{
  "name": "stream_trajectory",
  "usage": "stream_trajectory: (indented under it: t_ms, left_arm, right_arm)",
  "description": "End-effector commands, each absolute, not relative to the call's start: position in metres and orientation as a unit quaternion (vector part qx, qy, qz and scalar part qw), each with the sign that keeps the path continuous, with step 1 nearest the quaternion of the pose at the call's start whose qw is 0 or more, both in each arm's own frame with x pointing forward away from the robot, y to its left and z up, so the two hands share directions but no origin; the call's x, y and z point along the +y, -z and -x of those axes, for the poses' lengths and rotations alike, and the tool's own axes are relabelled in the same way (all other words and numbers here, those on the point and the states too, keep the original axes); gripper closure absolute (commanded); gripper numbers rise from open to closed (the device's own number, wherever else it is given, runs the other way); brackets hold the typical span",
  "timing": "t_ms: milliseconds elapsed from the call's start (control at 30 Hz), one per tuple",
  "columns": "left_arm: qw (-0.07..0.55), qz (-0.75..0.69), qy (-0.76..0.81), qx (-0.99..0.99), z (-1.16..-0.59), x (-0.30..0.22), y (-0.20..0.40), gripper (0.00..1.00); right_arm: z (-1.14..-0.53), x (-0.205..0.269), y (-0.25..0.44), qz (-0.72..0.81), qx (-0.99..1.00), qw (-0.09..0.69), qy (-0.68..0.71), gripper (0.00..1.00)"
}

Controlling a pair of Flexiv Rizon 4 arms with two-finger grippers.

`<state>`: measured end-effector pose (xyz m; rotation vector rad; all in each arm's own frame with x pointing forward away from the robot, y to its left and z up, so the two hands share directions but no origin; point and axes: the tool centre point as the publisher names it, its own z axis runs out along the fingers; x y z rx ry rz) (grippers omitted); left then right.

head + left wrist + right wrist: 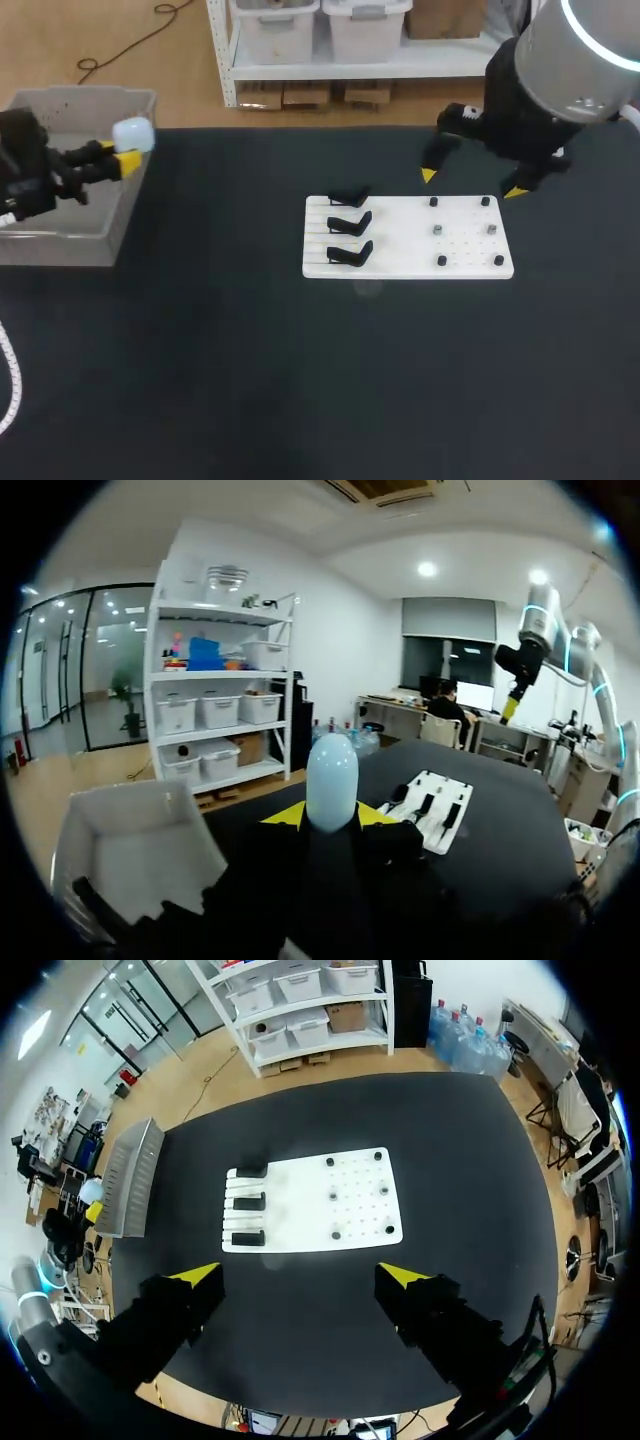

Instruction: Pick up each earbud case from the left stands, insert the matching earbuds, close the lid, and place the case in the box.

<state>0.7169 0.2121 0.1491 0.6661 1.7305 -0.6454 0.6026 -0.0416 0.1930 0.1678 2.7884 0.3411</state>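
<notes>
Nearest the head camera hung the right arm [560,70], its right gripper [470,183] spread wide above the far edge of the white board [400,262] (three black stands [350,225] lined the board's left side). The left gripper [120,157] pinched a pale blue earbud case [133,133] over the right wall of the grey box [60,245]. From the left wrist, the earbud case [332,770] stood upright in that pinch, the box [140,850] beside it. From the right wrist, the fingers [190,1290] stood far apart above the board [340,1205].
</notes>
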Motion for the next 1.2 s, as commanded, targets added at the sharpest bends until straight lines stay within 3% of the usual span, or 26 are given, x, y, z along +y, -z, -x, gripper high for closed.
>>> stream_trajectory:
  t_ms: [33,400,833,867,900,933,967,1200]
  left_arm:
    - [0.587,-0.214,0.185,0.759,-0.723,0.236,-0.150,1.00]
    - [0.552,-0.193,0.091,0.806,-0.756,0.294,-0.158,1.00]
    - [0.529,-0.168,0.044,0.831,-0.757,0.321,-0.147,1.00]
    - [0.528,-0.169,0.042,0.831,-0.756,0.323,-0.147,0.91]
    - [0.527,-0.169,0.042,0.832,-0.755,0.323,-0.147,0.62]
    - [0.527,-0.169,0.042,0.832,-0.754,0.323,-0.146,0.22]
    - [0.526,-0.170,0.040,0.833,-0.753,0.324,-0.146,0.00]
    - [0.529,-0.175,0.030,0.830,-0.748,0.324,-0.151,0.00]
  right_arm:
    - [-0.601,-0.042,-0.192,-0.060,0.977,0.166,-0.120,0.00]
    - [-0.601,-0.042,-0.192,-0.060,0.977,0.166,-0.120,0.00]
    - [-0.601,-0.042,-0.192,-0.060,0.977,0.166,-0.120,0.00]
    - [-0.601,-0.042,-0.192,-0.060,0.977,0.166,-0.120,0.00]
    - [-0.601,-0.042,-0.192,-0.060,0.977,0.166,-0.120,0.00]
    - [-0.601,-0.042,-0.192,-0.060,0.977,0.166,-0.120,0.00]
    - [-0.601,-0.042,-0.192,-0.060,0.977,0.166,-0.120,0.00]
    - [-0.601,-0.042,-0.192,-0.060,0.977,0.166,-0.120,0.00]
